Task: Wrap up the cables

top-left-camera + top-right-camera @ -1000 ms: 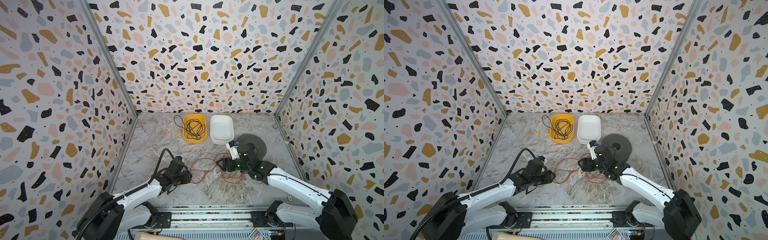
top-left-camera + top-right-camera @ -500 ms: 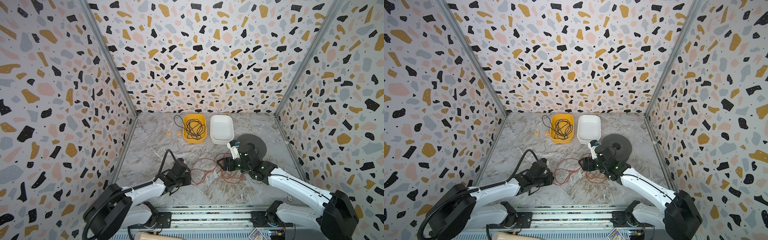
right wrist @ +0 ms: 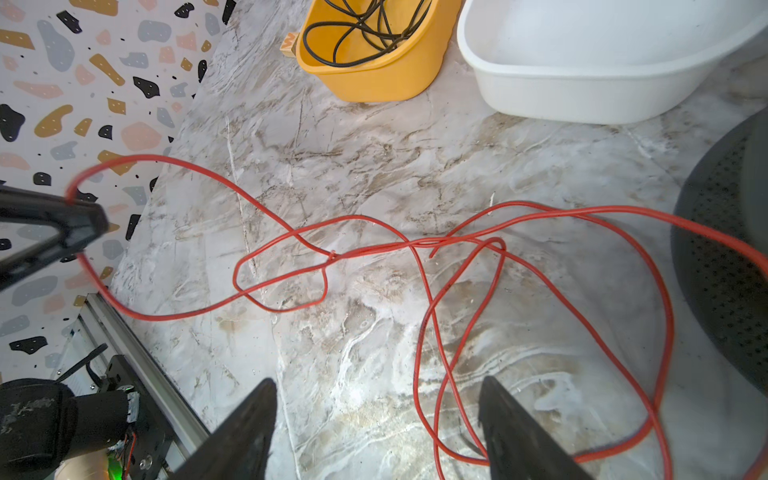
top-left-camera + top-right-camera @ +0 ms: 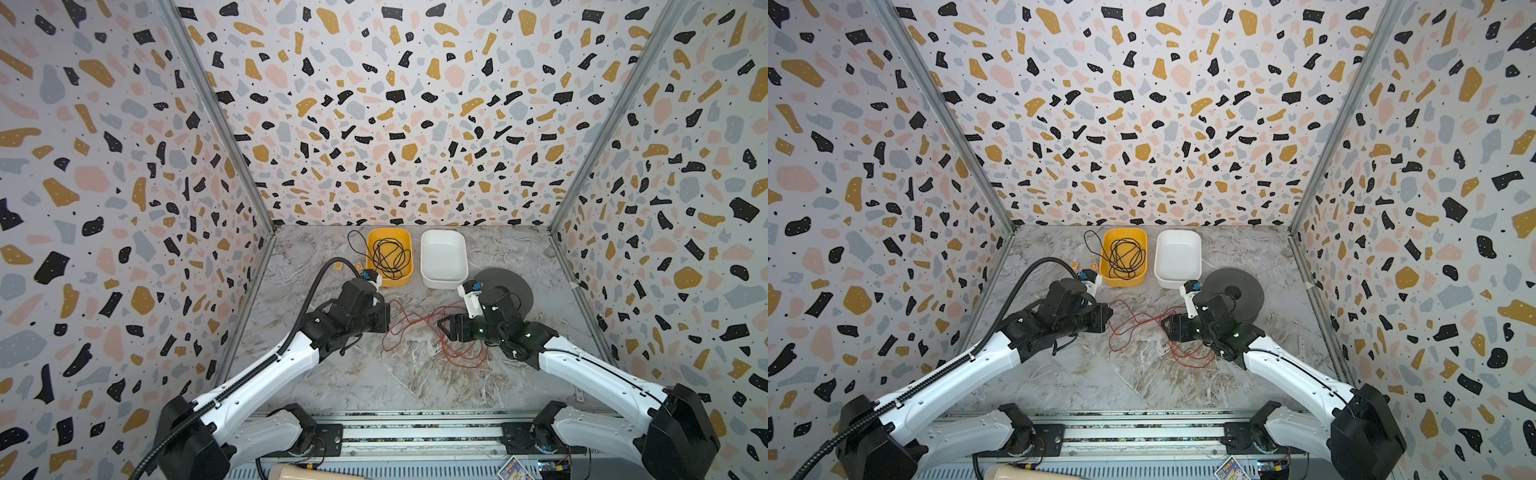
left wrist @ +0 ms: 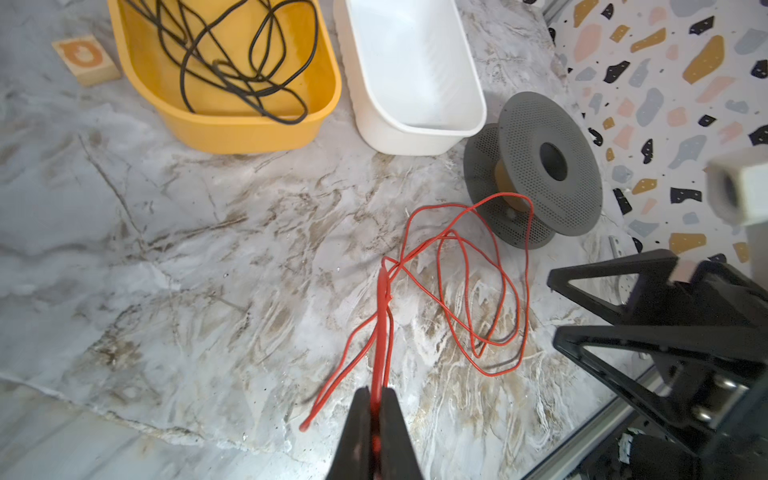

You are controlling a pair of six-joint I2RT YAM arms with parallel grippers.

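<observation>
**Wire pinched, spool bare: wrapping hardly begun**

The left gripper (image 5: pixel 376 399) is clamped tight on the red-orange wire (image 5: pixel 379 332). The left wrist view shows a strand running straight into the closed jaws, with a loop of the wire hanging just beside them. The right gripper (image 3: pixel 378 382) stands wide and holds nothing. It hovers well above the wire's loops, and several of them lie on the table (image 5: pixel 166 208) below it.

In both top views, taking the wire heap as the dial's centre, the left gripper is at 9 o'clock and the right gripper at 3 o'clock, facing each other across the tangle. The wire sprawls loose on the marble in crossing loops. One loop reaches towards the grey perforated spool (image 5: pixel 519 137), which lies at about 2 o'clock, just past the right gripper.

The spool's tan core looks bare, with no turns on it. Whether the wire's end is fixed to it cannot be told. At 12 o'clock stand the yellow tub (image 5: pixel 232 133), holding the black wire (image 4: pixel 388 257), and beside it the white tub (image 5: pixel 407 137).

By my reading only the first hold is made. Untangling the loops, getting the wire to the core and winding nearly its whole length all remain.
</observation>
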